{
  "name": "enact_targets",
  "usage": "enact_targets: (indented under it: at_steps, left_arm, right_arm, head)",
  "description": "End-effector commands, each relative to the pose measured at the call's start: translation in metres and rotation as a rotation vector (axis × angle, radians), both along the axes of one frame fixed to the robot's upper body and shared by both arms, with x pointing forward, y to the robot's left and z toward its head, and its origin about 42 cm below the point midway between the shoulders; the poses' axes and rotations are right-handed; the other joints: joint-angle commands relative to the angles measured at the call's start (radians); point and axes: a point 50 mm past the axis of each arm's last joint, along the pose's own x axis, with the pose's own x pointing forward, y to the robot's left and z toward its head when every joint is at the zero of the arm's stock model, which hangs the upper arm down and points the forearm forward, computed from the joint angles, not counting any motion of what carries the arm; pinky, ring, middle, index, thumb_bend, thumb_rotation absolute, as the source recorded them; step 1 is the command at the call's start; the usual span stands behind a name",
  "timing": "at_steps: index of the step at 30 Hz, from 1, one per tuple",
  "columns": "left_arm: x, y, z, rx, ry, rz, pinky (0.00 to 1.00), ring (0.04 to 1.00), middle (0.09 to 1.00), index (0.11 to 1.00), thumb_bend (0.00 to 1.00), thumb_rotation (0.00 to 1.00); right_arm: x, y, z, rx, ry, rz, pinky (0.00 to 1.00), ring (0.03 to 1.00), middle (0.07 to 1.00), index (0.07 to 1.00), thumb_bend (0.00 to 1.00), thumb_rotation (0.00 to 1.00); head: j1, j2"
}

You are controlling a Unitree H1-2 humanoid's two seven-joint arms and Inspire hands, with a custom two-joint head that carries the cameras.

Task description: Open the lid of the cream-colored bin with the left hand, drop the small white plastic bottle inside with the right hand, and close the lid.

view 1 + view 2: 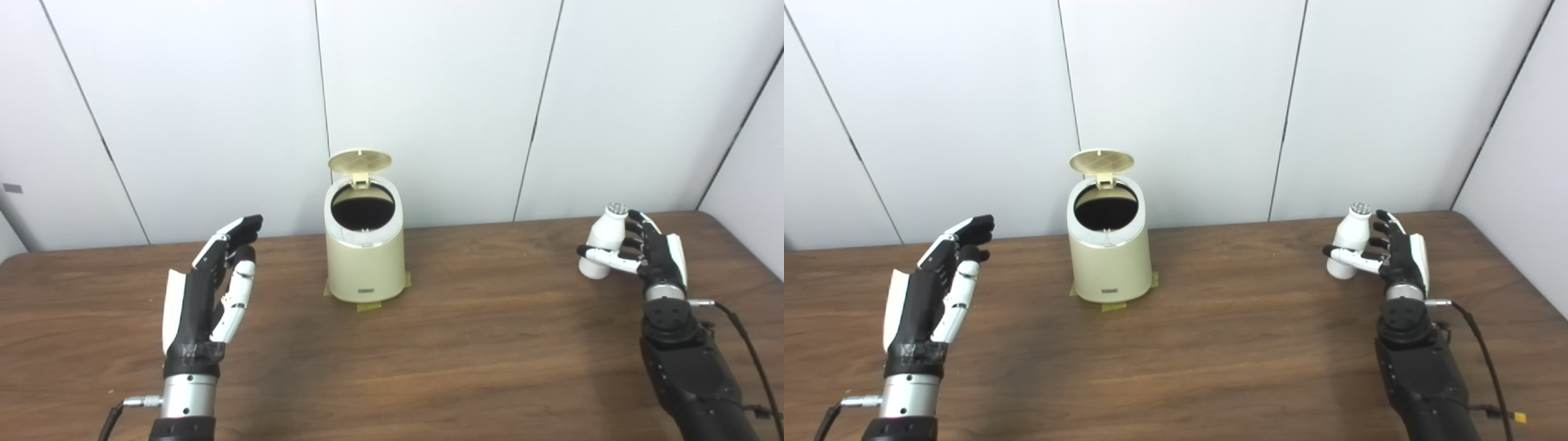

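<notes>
The cream-colored bin (365,260) stands at the back middle of the table, its round lid (359,161) tipped up and back on its hinge, so the dark inside shows. My left hand (208,294) hovers to the left of the bin, clear of it, fingers partly bent and together, holding nothing. At the far right, the small white plastic bottle (603,240) leans slightly, with my right hand (650,252) wrapped around it: thumb across its front, fingers behind. I cannot see whether its base touches the table.
The brown wooden table (490,349) runs up to white wall panels just behind the bin. Yellowish tape (369,306) shows under the bin's base. A cable (744,343) trails from my right wrist near the table's right edge.
</notes>
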Motion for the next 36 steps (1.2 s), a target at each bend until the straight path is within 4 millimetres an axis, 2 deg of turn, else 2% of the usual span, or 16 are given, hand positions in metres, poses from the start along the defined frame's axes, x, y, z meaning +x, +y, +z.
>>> enact_targets:
  at_steps: [1,4,6,9,10,12,15,19,24,29,33,36]
  left_arm:
    - [0.0,-0.002,0.018,0.0,-0.089,-0.014,0.76,0.816,0.815,0.81,0.34,0.77]
    - [0.0,-0.002,0.018,0.006,-0.09,-0.011,0.75,0.813,0.812,0.809,0.34,0.77]
    - [0.0,-0.001,0.018,0.003,-0.086,-0.015,0.76,0.815,0.813,0.81,0.34,0.78]
    - [0.0,-0.001,0.018,0.007,-0.088,-0.013,0.76,0.815,0.814,0.81,0.34,0.78]
    - [0.0,-0.001,0.017,0.009,-0.089,-0.011,0.75,0.814,0.813,0.809,0.34,0.78]
    - [0.0,-0.002,0.018,0.008,-0.088,-0.01,0.75,0.813,0.812,0.809,0.34,0.78]
    - [0.0,-0.002,0.018,0.005,-0.088,-0.014,0.75,0.814,0.812,0.809,0.34,0.78]
    - [0.0,-0.002,0.018,0.002,-0.087,-0.014,0.75,0.813,0.813,0.809,0.33,0.77]
    - [0.0,-0.001,0.018,0.0,-0.087,-0.018,0.76,0.818,0.816,0.811,0.33,0.77]
    - [0.0,0.003,0.017,0.009,-0.086,-0.018,0.76,0.816,0.815,0.812,0.34,0.77]
    - [0.001,0.008,0.017,0.01,-0.08,-0.011,0.77,0.818,0.816,0.811,0.36,0.8]
    - [0.0,0.009,0.017,-0.001,-0.068,-0.007,0.77,0.82,0.815,0.81,0.37,0.8]
  right_arm:
    - [0.014,-0.002,0.026,-0.027,-0.075,0.016,0.56,0.704,0.862,0.924,0.85,0.16]
    - [0.013,0.0,0.024,-0.02,-0.072,0.016,0.54,0.666,0.848,0.927,0.82,0.13]
    - [0.013,-0.001,0.024,-0.033,-0.064,0.016,0.61,0.75,0.844,0.908,0.81,0.14]
    - [0.013,-0.001,0.025,-0.036,-0.065,0.017,0.66,0.785,0.855,0.906,0.81,0.13]
    - [0.013,-0.002,0.025,-0.035,-0.066,0.017,0.6,0.727,0.847,0.909,0.81,0.13]
    - [0.014,-0.002,0.025,-0.032,-0.065,0.012,0.55,0.666,0.828,0.908,0.81,0.12]
    - [0.013,-0.003,0.025,-0.059,-0.055,-0.005,0.56,0.672,0.794,0.862,0.82,0.14]
    - [0.014,-0.003,0.026,-0.056,-0.04,-0.037,0.46,0.539,0.682,0.791,0.85,0.14]
    - [0.013,-0.001,0.026,-0.054,-0.032,-0.033,0.42,0.491,0.613,0.756,0.84,0.13]
    - [0.014,0.003,0.026,-0.062,-0.03,-0.024,0.47,0.548,0.67,0.748,0.84,0.13]
    - [0.015,0.008,0.026,-0.072,-0.025,-0.021,0.47,0.568,0.678,0.73,0.85,0.14]
    - [0.016,0.009,0.026,-0.062,-0.022,-0.015,0.5,0.599,0.7,0.762,0.85,0.15]
  head:
    - [-0.001,0.001]
    - [-0.002,0.003]
    - [-0.002,0.002]
    - [-0.001,0.002]
    - [-0.001,0.002]
    - [-0.003,0.002]
    - [-0.003,0.002]
    - [-0.003,0.002]
    - [-0.008,0.003]
    - [-0.044,-0.005]
    - [-0.077,-0.01]
    - [-0.08,-0.01]
